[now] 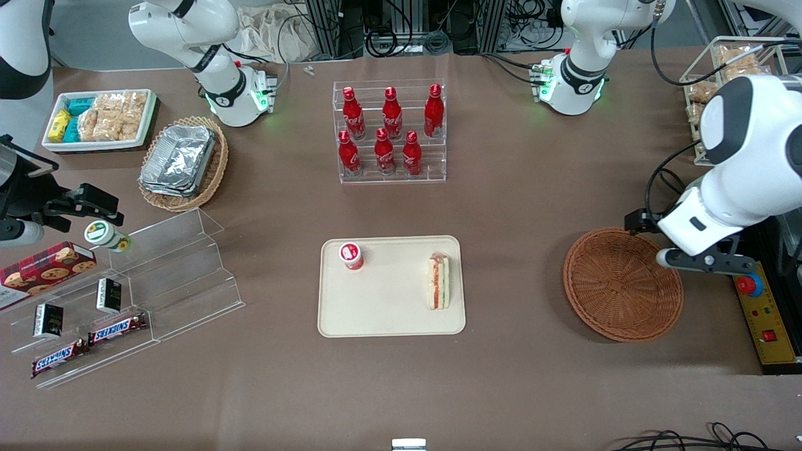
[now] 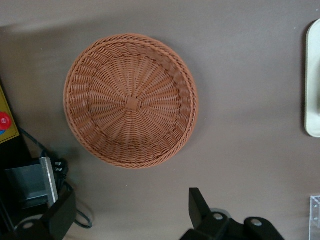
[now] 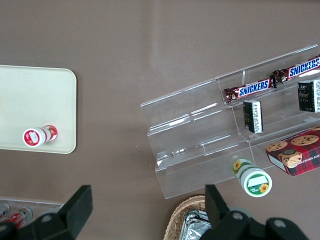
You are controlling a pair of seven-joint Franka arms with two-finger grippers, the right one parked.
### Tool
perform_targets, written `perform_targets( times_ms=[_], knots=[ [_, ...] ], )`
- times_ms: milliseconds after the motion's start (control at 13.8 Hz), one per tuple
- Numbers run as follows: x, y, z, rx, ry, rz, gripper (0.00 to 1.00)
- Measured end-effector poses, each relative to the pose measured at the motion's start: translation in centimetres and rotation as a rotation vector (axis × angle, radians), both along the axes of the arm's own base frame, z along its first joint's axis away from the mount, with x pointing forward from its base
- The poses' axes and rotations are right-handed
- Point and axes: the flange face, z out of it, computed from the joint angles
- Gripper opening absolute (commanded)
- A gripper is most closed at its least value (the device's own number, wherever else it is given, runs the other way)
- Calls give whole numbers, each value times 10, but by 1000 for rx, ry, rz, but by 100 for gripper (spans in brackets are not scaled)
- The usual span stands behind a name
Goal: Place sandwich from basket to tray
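The sandwich (image 1: 438, 282) stands on its edge on the beige tray (image 1: 391, 313), at the tray's end nearest the working arm. The round reddish-brown basket (image 1: 622, 284) is empty; it also shows in the left wrist view (image 2: 131, 100), with a strip of the tray's rim (image 2: 312, 100). My left gripper (image 1: 651, 240) hangs above the table at the basket's edge, on the side toward the working arm's end. It is open and empty (image 2: 130, 215), with its black fingers (image 2: 200, 205) wide apart.
A red-capped cup (image 1: 351, 255) stands on the tray. A clear rack of red bottles (image 1: 390, 131) stands farther from the front camera. A yellow control box with a red button (image 1: 749, 285) lies beside the basket. A foil-filled tan basket (image 1: 183, 164) and clear snack shelves (image 1: 144, 294) lie toward the parked arm's end.
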Motion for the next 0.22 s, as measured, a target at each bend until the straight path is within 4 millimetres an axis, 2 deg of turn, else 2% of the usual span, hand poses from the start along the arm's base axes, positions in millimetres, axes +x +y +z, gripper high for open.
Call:
perform_targets(
  times_ms=[218],
  knots=[
    [2,16,14,-1,5,-38,100]
  ],
)
